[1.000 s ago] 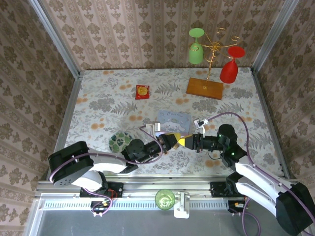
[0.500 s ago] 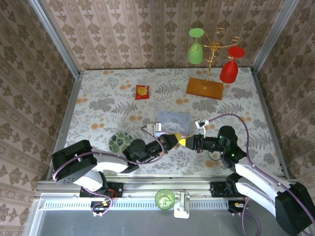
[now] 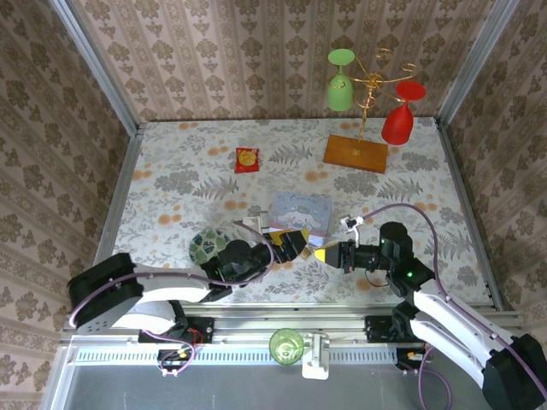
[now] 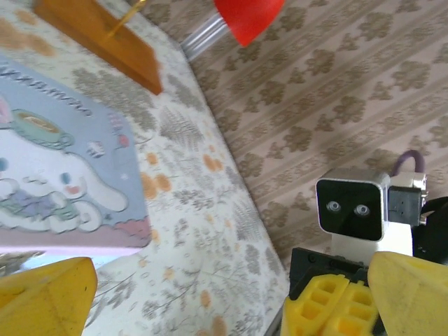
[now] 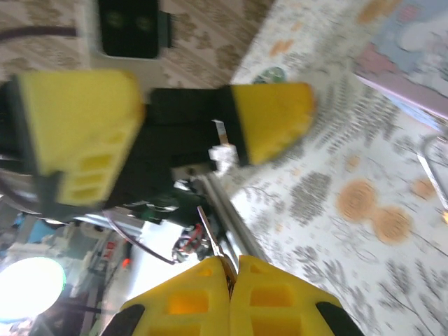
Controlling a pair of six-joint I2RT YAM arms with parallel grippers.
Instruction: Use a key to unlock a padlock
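Left gripper (image 3: 290, 241) is seen released at lower centre of the top view, fingers spread wide, nothing between them. Right gripper (image 5: 229, 266) is clenched, tips pressed together; a grasp on the key cannot be told. Padlock (image 5: 430, 175) is located by its silvery shackle on the floral cloth (image 5: 364, 231), right edge of the right wrist view, below the pale blue tin (image 5: 413, 56).

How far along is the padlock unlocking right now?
Done: nothing confirmed. A thin silvery loop, likely the padlock's shackle, lies on the cloth at the right wrist view's edge, too cut off to tell if it is open. In hand: the left gripper is wide open and empty; the right gripper is pinched shut, the key not discernible. Left: confirming the shackle is released.
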